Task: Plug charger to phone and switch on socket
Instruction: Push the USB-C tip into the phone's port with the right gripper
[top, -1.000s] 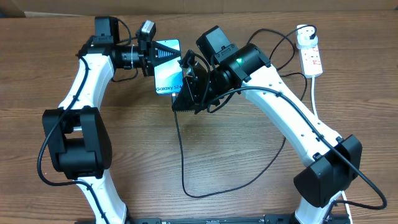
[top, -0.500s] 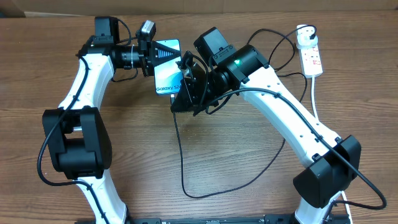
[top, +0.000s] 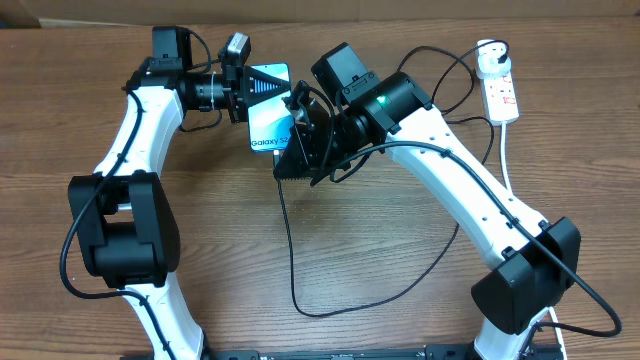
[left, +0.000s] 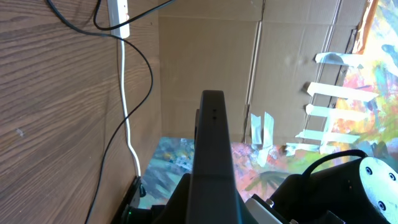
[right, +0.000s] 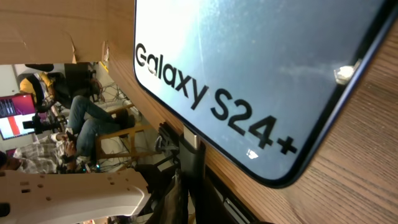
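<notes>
The left claw (top: 243, 100) grips the phone (top: 268, 118) at the tabletop's (top: 230, 250) far middle, and the right claw (top: 293, 128), its grip hidden, sits at the phone's lower edge where the cable (top: 291, 250) leads, so plugging looks unfinished and the power strip (top: 500, 92) is not yet switched.

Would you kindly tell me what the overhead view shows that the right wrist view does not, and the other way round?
Of the two, only the overhead view shows the socket at the far right and the charger cable looping over the table. Only the right wrist view shows the full "Galaxy S24+" lettering close up and seated people in the background. Both show the phone.
</notes>
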